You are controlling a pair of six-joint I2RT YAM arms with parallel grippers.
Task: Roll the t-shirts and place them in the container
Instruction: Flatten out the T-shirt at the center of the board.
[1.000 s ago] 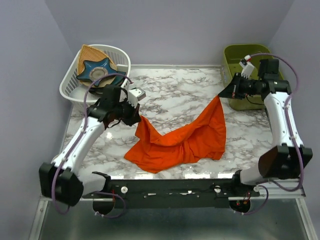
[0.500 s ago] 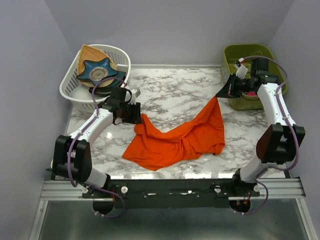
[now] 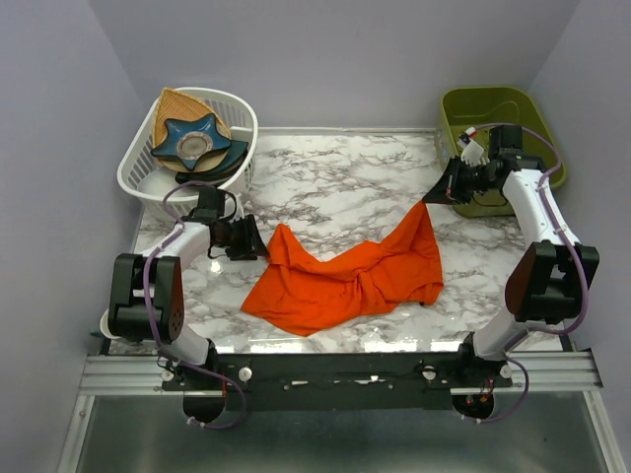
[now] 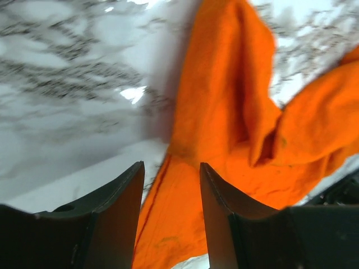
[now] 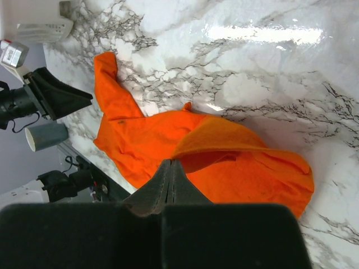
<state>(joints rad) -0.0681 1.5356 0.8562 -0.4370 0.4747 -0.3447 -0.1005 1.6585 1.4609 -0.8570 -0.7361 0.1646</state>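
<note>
Right gripper (image 3: 436, 194) clamped on t-shirt (image 3: 345, 281) corner, raised off marble table (image 3: 335, 177); left gripper (image 3: 253, 239) gaping, empty, beside it. White basket (image 3: 133, 177): blue star dish (image 3: 192, 138), tan woven piece (image 3: 175, 101). Green bin (image 3: 493, 92): contents unclear.

marbled table (image 3: 335, 187), orange t-shirt (image 3: 345, 281) crumpled on it (one corner raised)

- T-shirt (image 3: 345, 276): bright orange, plain, no print.
- Table (image 3: 335, 168): white marble patt. w/ grey-blk veining, glossy.
- Basket (image 3: 133, 177): white, slotted sides.
- Woven piece (image 3: 175, 103): tan, fine weave texture.
- Star-shaped item (image 3: 192, 138): dk teal, paler round centre.
- Bin (image 3: 498, 103): olive green, plain.
- Left gripper (image 3: 254, 239), right gripper (image 3: 434, 192): blk.
- Left arm (image 3: 182, 239), right arm (image 3: 544, 212): white shells, blk joints.
- Walls (image 3: 335, 49): pale lavender-grey, plain.
</note>
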